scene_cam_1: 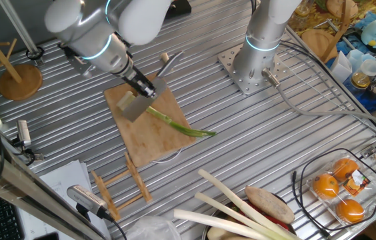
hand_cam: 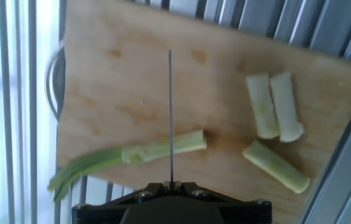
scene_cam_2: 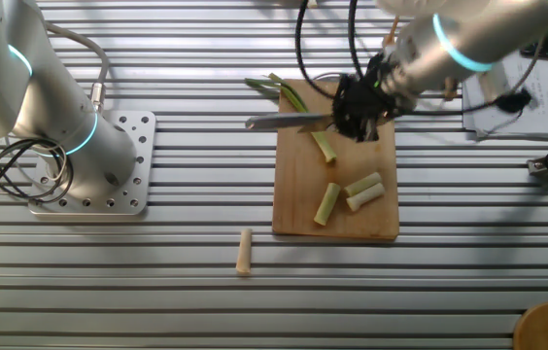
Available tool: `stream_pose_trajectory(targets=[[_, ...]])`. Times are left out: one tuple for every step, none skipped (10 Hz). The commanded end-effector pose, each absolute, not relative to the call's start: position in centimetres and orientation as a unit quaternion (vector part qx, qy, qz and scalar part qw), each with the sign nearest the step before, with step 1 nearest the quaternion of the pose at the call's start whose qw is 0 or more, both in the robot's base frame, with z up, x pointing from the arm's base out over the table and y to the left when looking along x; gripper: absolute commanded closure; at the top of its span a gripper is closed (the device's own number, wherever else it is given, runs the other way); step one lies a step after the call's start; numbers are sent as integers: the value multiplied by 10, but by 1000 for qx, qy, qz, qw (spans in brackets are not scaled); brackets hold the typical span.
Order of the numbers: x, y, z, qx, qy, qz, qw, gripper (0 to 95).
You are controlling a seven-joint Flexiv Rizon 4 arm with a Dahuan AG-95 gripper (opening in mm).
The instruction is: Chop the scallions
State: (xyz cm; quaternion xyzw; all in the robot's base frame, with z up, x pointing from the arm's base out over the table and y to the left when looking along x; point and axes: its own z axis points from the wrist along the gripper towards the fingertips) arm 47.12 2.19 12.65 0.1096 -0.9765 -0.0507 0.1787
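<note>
On the wooden cutting board point(scene_cam_2: 298, 209) at the middle of the ribbed metal surface point(scene_cam_2: 177, 282) lies the scallion point(hand_cam: 144, 152), its pale cut end on the wood and its dark green leaf tips trailing off the board's edge. Three short cut pieces point(hand_cam: 274, 115) rest on the same board, well apart from the remaining stalk; two lie side by side and touching, and the third lies just beside them.

The claw point(scene_cam_2: 359, 107) is clenched on the blade of a knife point(scene_cam_2: 289, 122), at its spine. In the hand view the blade appears edge-on as a thin line crossing the stalk near its cut end. Whether the edge touches the stalk cannot be told.

Handling judgement: the stalk is light, hollow and soft, and should yield to little downward force. It is also round and loose on smooth wood, so it may roll or slide under the blade. The limp leaf end would likely bend or crush rather than cut cleanly. Nothing pins the stalk; any hold would best fall on the firmer pale section, just clear of the cut line.

One stray pale piece point(scene_cam_2: 245, 251) lies off the board on the surface.

Markings: no brand, label or legible writing shows on the board, knife or claw. Papers point(scene_cam_2: 522, 92) at the surface edge carry print too small to read.
</note>
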Motion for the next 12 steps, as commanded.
stream_pose_trajectory(targets=[[475, 22, 129, 106, -980, -32, 168, 950], [475, 22, 129, 101, -979, -29, 172, 950], [475, 22, 129, 93, -980, -23, 176, 950], [475, 22, 129, 88, -978, -24, 189, 950], [475, 22, 129, 89, -973, -36, 208, 950], [472, 25, 131, 85, -970, -39, 225, 950], [461, 33, 139, 83, -966, -38, 240, 950], [457, 37, 142, 81, -965, -38, 249, 950], [442, 46, 146, 74, -959, -39, 269, 950], [430, 49, 146, 76, -959, -41, 269, 950], [420, 52, 144, 83, -958, -48, 272, 950], [413, 57, 141, 76, -954, -55, 283, 950]])
